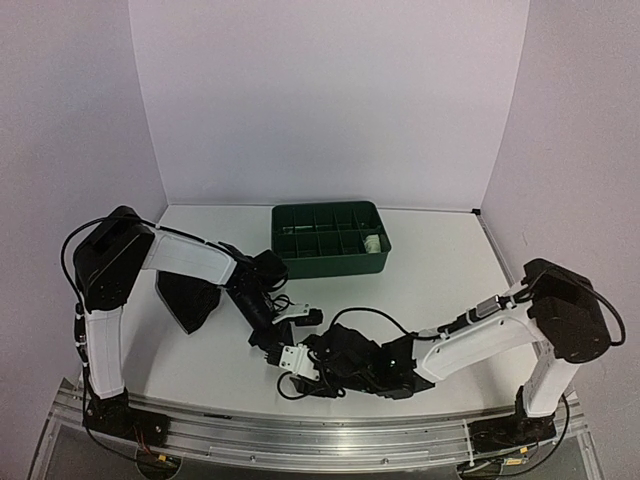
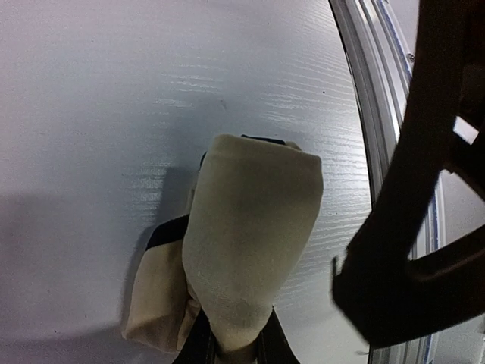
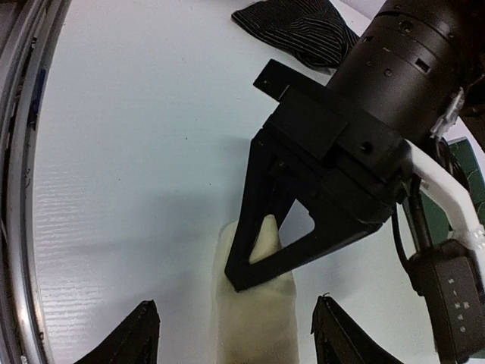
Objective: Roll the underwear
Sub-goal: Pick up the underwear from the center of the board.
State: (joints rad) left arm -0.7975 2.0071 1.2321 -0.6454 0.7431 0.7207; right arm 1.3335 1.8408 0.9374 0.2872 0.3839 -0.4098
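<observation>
cream underwear (image 2: 254, 227), part-rolled: pinched shut in left gripper (image 2: 231, 349); right gripper (image 3: 239, 334) stood open astride it. you probably needed to close squarely on the roll.

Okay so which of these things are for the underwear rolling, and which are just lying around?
For the job:
cream underwear, being held
black striped underwear, on the table
pale roll in the tray, probably one already rolled

Just lying about:
green tray
</observation>
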